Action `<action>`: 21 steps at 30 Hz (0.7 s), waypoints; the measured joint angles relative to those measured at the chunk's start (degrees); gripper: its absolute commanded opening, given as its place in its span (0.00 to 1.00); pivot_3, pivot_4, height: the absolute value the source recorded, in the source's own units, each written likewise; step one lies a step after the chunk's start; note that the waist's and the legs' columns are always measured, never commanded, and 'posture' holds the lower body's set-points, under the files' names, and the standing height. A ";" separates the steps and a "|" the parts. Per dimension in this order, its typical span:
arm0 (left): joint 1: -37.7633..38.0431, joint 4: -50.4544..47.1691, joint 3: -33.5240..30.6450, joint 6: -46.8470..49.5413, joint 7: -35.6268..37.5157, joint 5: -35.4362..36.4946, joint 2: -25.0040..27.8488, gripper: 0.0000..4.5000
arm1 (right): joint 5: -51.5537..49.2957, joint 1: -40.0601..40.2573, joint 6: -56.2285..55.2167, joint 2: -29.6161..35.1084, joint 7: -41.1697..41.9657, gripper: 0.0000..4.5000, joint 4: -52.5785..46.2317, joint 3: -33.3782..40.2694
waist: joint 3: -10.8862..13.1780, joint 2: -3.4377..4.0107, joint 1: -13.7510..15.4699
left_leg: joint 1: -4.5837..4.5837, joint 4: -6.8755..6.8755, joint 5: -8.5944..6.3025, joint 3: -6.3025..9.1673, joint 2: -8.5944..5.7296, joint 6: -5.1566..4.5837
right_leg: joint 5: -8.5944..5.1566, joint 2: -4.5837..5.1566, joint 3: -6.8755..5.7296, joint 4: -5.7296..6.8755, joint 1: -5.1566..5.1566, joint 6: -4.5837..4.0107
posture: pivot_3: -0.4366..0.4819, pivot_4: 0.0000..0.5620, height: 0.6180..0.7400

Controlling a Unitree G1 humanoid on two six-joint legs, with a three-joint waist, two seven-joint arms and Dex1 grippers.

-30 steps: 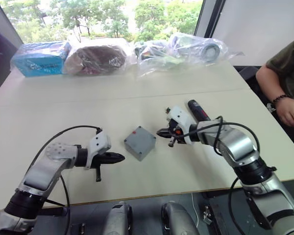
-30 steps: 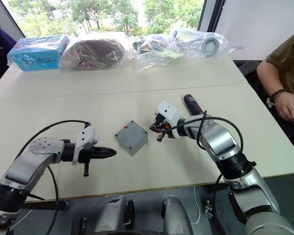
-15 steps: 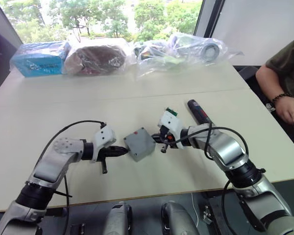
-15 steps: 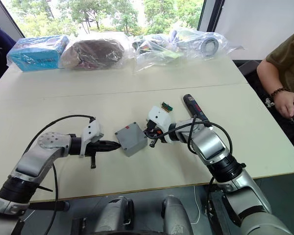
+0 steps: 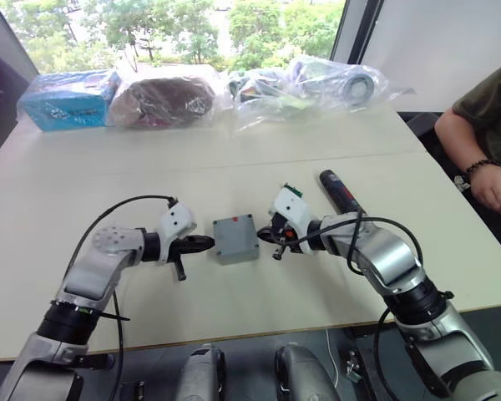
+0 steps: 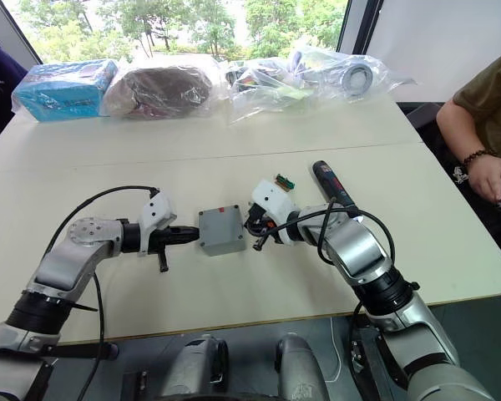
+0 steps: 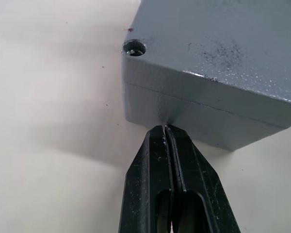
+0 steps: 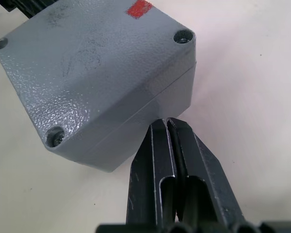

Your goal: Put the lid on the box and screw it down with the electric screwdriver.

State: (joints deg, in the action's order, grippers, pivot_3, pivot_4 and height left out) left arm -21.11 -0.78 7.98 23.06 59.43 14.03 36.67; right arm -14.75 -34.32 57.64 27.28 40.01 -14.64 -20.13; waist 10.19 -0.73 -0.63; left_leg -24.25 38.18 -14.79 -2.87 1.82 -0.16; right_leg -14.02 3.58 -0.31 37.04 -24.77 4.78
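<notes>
We see the box [image 5: 235,238] sitting on the pale desk [image 5: 234,167] with the lid [image 8: 82,58] already seated on top, a small red mark [image 8: 139,8] near one edge of it. Our left hand [image 5: 202,243] has its two black fingers pressed together, holding nothing, and their tips touch the box's left side wall just below the seam, as the left wrist view shows. Our right hand [image 5: 263,236] is likewise closed and empty, its tips against the opposite wall near a corner. So the box lies between the two hands. Screw holes [image 7: 134,48] show at the lid's corners. The electric screwdriver [image 5: 340,191] lies on the desk behind our right arm, well apart from the box. A small green circuit piece [image 5: 293,190] rests near it. Plastic-wrapped bundles [image 5: 163,96] line the far edge, and a person's forearm [image 5: 476,159] shows at the right.
</notes>
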 measured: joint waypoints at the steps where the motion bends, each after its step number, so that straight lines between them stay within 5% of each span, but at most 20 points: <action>1: -0.12 0.00 -0.10 -0.13 -0.06 -0.01 -0.18 0.00 | 0.00 0.00 0.90 0.06 -0.20 0.01 -0.36 0.06 | 0.00 0.00 -0.01 | 0.00 0.00 0.00 0.00 0.00 0.00 | 0.00 0.00 0.00 0.00 0.00 0.00 | 0.48 0.27 1.00; 14: 0.48 -3.15 -0.82 0.04 0.64 0.96 1.25 0.00 | -0.12 -0.02 5.71 0.28 -1.76 0.01 -1.48 -0.65 | 0.00 0.00 -0.06 | 0.00 0.00 0.00 0.01 0.01 0.00 | 0.00 0.01 0.01 -0.01 0.00 0.00 | 0.48 0.27 1.00; 21: 3.34 -13.07 -7.72 4.28 2.93 6.15 9.45 0.00 | -0.98 -0.13 2.67 2.06 -4.03 0.01 -2.03 10.07 | 0.01 -0.01 -0.02 | 0.00 0.00 0.00 0.02 0.02 0.00 | 0.00 0.02 0.01 -0.01 -0.01 0.00 | 0.48 0.27 1.00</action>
State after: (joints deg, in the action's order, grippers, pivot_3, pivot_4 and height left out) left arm -17.77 -13.85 0.26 27.34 62.36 20.17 46.12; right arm -15.74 -34.45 60.32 29.35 35.98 -16.67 -10.06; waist 10.19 -0.73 -0.66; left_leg -24.25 38.18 -14.79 -2.84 1.83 -0.16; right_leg -14.02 3.60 -0.30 37.03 -24.77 4.78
